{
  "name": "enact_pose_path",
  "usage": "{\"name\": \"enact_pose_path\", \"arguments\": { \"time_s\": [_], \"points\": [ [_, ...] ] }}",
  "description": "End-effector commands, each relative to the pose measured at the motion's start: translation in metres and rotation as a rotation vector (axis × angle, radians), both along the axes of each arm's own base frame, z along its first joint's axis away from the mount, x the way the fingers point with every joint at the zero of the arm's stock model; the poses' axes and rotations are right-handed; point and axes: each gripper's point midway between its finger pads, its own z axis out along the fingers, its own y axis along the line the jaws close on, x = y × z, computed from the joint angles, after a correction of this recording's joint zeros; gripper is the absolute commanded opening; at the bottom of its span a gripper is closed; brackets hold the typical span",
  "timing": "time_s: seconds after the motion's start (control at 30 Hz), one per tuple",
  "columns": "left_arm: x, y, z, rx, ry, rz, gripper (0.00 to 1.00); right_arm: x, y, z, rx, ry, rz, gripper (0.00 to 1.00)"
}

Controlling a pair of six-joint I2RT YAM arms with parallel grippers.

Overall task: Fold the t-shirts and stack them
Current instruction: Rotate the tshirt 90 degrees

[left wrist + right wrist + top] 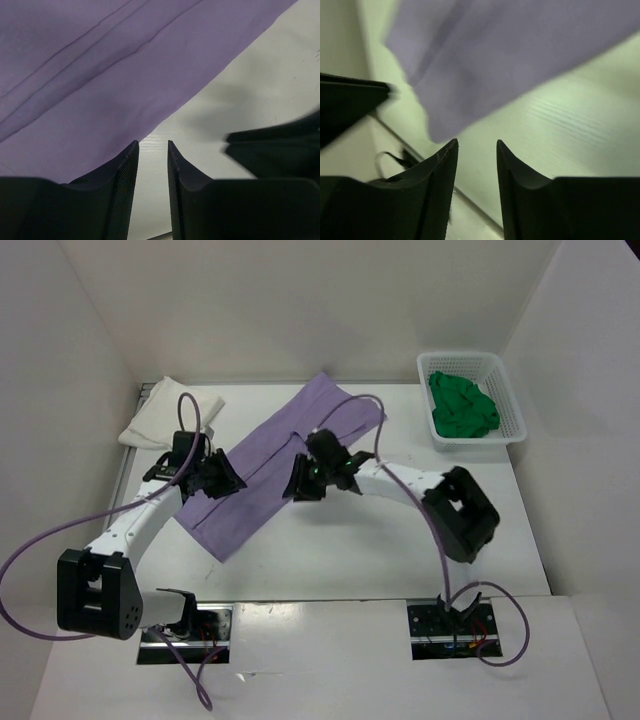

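Note:
The lilac t-shirt [335, 418] lies as a long folded band slanting across the table, from the back centre down toward the front left. My left gripper [232, 483] hovers at its left part, jaws open and empty; in its wrist view the left gripper [152, 142] shows bare table between the fingertips, with the lilac cloth [100, 75] just beyond. My right gripper [298, 487] stands over the band's middle. In its own view the right gripper [476, 141] is open and holds nothing, the lilac cloth's edge [495, 45] hanging ahead. A white t-shirt [165, 412] lies folded at the back left. The green t-shirt [460, 407] sits crumpled in the basket.
The white lattice basket [512, 410] stands at the back right against the wall. White walls close in the table on three sides. Purple cables loop from both arms over the shirt and the near left. The other arm's dark gripper body [280, 145] shows at the right of the left wrist view.

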Motion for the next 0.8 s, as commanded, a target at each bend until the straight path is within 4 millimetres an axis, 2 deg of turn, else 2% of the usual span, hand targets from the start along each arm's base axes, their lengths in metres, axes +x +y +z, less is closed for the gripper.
{"name": "enact_pose_path", "arguments": {
  "time_s": [0.0,0.03,0.1,0.13,0.2,0.27,0.33,0.37,0.4,0.47,0.5,0.53,0.6,0.63,0.7,0.73,0.77],
  "points": [
    [0.008,-0.003,0.008,0.001,-0.038,-0.035,0.36,-0.015,0.027,-0.037,0.049,0.074,0.024,0.44],
    [0.008,-0.002,0.008,0.001,-0.038,-0.035,0.36,-0.016,0.029,-0.051,0.041,0.104,0.022,0.46],
    [0.006,-0.004,0.005,-0.005,-0.028,-0.041,0.36,-0.02,0.041,-0.059,0.041,0.117,0.037,0.47],
    [0.003,-0.003,0.001,-0.004,-0.019,-0.041,0.36,-0.02,0.042,-0.076,0.025,0.145,0.028,0.48],
    [0.002,-0.003,-0.002,-0.004,-0.015,-0.041,0.36,-0.025,0.054,-0.083,0.024,0.163,0.038,0.5],
    [-0.001,-0.003,-0.004,-0.004,-0.014,-0.041,0.36,-0.02,0.055,-0.098,0.006,0.18,0.012,0.5],
    [-0.002,-0.004,-0.006,-0.011,-0.012,-0.047,0.36,-0.022,0.063,-0.103,-0.002,0.178,0.01,0.51],
    [-0.002,-0.004,-0.006,-0.011,-0.012,-0.047,0.36,-0.02,0.063,-0.117,-0.023,0.188,0.001,0.51],
    [-0.002,-0.004,-0.006,-0.011,-0.012,-0.047,0.36,-0.016,0.067,-0.118,-0.021,0.195,-0.006,0.44],
    [-0.002,-0.004,-0.006,-0.011,-0.012,-0.047,0.36,-0.021,0.068,-0.135,-0.033,0.239,0.0,0.34],
    [-0.002,-0.004,-0.006,-0.011,-0.012,-0.047,0.36,-0.023,0.069,-0.135,-0.029,0.245,0.008,0.2],
    [-0.002,-0.004,-0.009,-0.004,-0.004,-0.053,0.36,-0.027,0.067,-0.138,-0.032,0.26,0.016,0.15],
    [-0.005,-0.012,-0.016,-0.002,0.017,-0.079,0.36,-0.032,0.046,-0.14,-0.053,0.284,-0.008,0.09],
    [-0.004,-0.016,-0.016,0.01,0.014,-0.097,0.36,-0.027,0.03,-0.139,-0.066,0.278,-0.021,0.05],
    [-0.007,-0.03,-0.022,0.021,0.034,-0.14,0.36,-0.029,-0.008,-0.131,-0.108,0.255,-0.066,0.03],
    [-0.007,-0.037,-0.023,0.021,0.037,-0.161,0.36,-0.024,-0.036,-0.13,-0.137,0.267,-0.109,0.02],
    [-0.009,-0.041,-0.031,0.033,0.059,-0.175,0.36,-0.034,-0.06,-0.125,-0.157,0.251,-0.105,0.02]
  ]
}}
